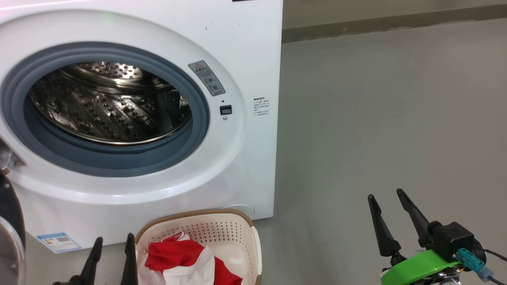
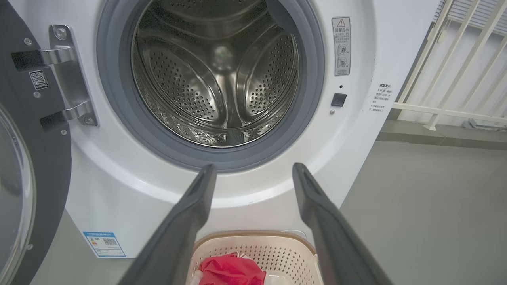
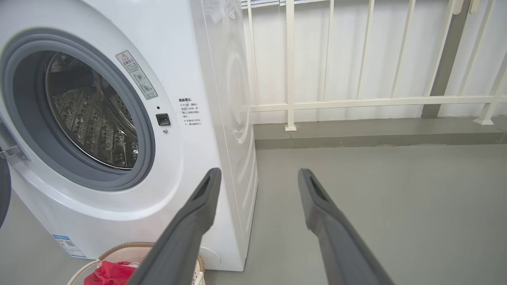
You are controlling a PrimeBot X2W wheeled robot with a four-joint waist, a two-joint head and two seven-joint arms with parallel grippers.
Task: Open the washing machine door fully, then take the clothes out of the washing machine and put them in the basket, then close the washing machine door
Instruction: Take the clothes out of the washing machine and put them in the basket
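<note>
Door (image 2: 49,166) of the washing machine (image 1: 245,59) stands swung open at its left. Clothes (image 1: 178,255) lie in the basket (image 1: 242,227), just before the machine. Left gripper (image 1: 114,237) beside basket: fingers spread, holding nothing. Right gripper (image 1: 385,194) well apart: likewise.

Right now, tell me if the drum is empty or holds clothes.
Empty: the drum shows bare steel, and the red clothes lie in the basket.

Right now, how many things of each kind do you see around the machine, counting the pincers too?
washing machine: 1
washing machine door, open: 1
basket: 1
heap of red and white clothes in the basket: 1
pincers, both open (left pincer, right pincer): 2
Total: 6
</note>
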